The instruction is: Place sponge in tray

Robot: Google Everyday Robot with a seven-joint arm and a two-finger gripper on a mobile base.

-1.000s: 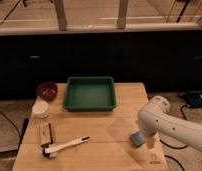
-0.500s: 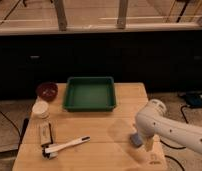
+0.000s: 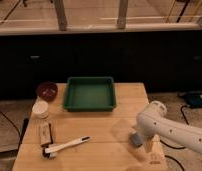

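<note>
Hovering lower right: your gripper (image 3: 143,142), jaws open, just beside the sponge (image 3: 136,139) on the table (image 3: 94,131) | tray (image 3: 90,107) upper centre, well apart from it.

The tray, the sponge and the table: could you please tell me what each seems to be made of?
The tray looks plastic: dark green, smooth moulded rim. The sponge is likely foam: matte blue-grey block. The table seems wood: pale tan top. The gripper hangs open by the sponge, front right.

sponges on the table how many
1: the sponge lies near the table's front right, beside the gripper, outside the tray. Another could hide behind the arm.
</note>
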